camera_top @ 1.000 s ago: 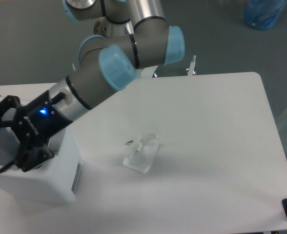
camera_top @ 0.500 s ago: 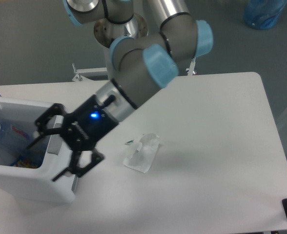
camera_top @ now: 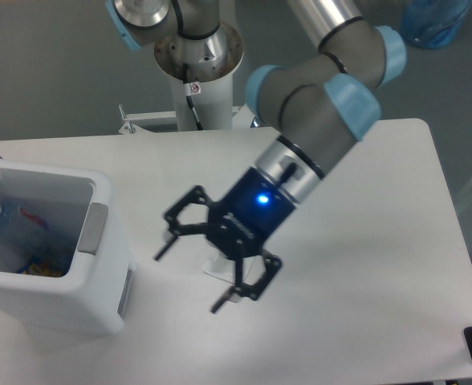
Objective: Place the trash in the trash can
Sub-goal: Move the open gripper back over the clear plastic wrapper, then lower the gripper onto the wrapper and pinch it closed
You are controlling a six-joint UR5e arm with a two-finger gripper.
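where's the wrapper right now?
On the table, centre of the camera view, mostly hidden behind the open end effector; only an edge of the wrapper shows, right of the trash can.

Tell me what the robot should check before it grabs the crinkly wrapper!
1. Is the tool open? Ok, its two fingers are spread wide with nothing between them.
2. Is the tool above the wrapper? Ok, but it hides most of the wrapper.
3. Is the wrapper lined up between the fingers? Cannot tell from this one view.
4. Is the trash can open and ready? Ok, no lid, the opening faces up.
5. Is the bottle already in the can? Ok, it lies inside.
6. Is the table bare between wrapper and can? Ok, nothing lies there.
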